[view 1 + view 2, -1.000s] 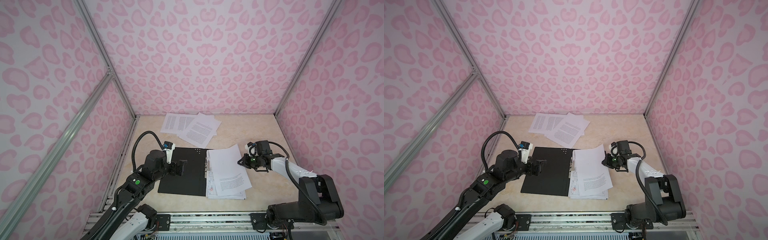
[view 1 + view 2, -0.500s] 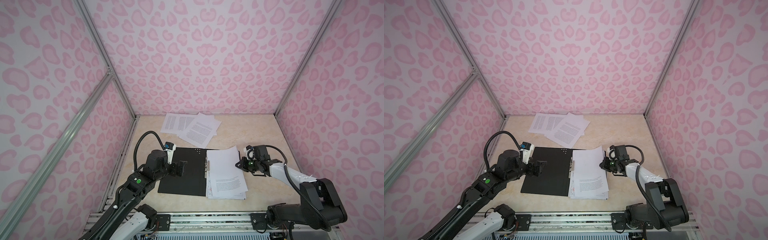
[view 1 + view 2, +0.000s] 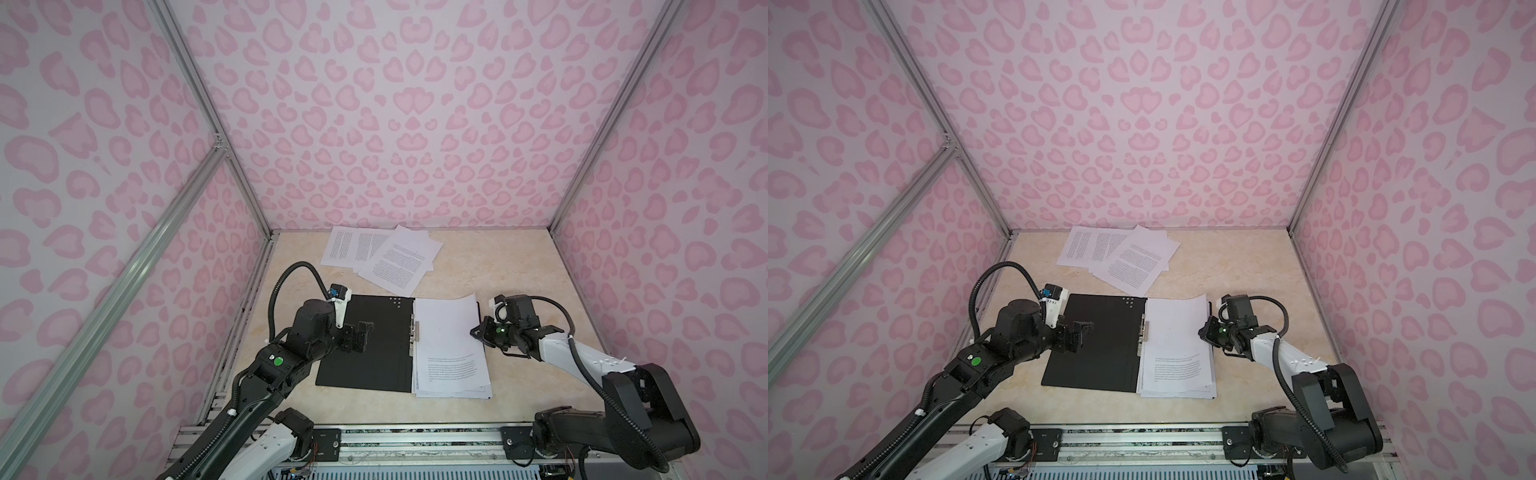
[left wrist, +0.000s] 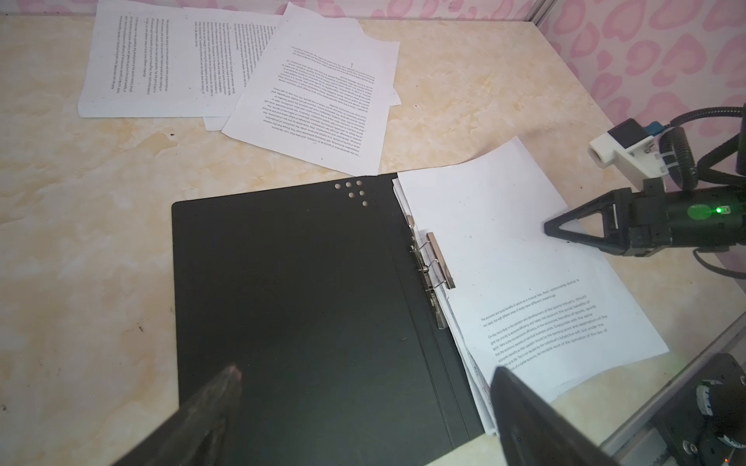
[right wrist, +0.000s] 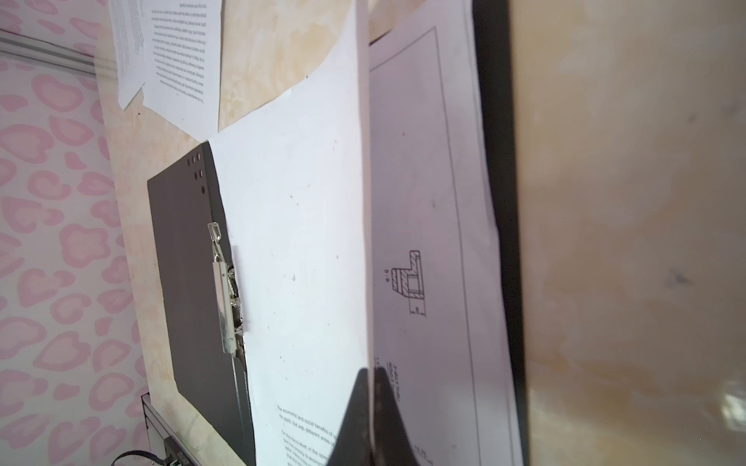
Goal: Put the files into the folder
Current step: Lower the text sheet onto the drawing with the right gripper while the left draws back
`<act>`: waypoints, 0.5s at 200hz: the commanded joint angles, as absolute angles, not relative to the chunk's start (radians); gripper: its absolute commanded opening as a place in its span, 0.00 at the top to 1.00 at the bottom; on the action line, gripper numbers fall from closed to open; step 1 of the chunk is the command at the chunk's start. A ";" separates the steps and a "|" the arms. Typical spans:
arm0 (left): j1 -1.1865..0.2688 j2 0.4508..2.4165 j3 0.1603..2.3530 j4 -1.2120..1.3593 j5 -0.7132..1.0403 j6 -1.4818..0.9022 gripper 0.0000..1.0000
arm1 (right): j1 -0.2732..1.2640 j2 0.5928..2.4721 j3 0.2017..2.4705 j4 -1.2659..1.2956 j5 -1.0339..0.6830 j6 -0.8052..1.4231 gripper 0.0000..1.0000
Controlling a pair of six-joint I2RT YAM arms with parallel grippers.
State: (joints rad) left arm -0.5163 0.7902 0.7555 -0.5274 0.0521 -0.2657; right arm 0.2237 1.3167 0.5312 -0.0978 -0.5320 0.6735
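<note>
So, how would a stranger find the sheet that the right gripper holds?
Find the open black folder mid-table; a paper stack covers its right half. The held sheet is topmost: half blank, its edge lifted by the right gripper.

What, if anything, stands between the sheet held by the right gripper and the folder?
The rest of the paper stack does. The right gripper pinches the top sheet by its outer edge, raised just above the drawing sheet lying in the open folder.

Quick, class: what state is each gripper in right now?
Left gripper: open, empty, over the folder.
Right gripper: shut on the top sheet edge.
</note>
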 commanded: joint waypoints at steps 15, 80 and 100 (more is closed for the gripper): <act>-0.516 0.789 0.755 -0.523 0.038 -0.264 0.03 | 0.231 1.325 0.523 -0.072 -0.532 0.680 1.00; -0.515 0.788 0.756 -0.522 0.035 -0.265 0.03 | 0.237 1.301 0.515 -0.102 -0.520 0.667 1.00; -0.516 0.788 0.756 -0.522 0.033 -0.266 0.03 | 0.238 1.299 0.508 -0.099 -0.521 0.669 1.00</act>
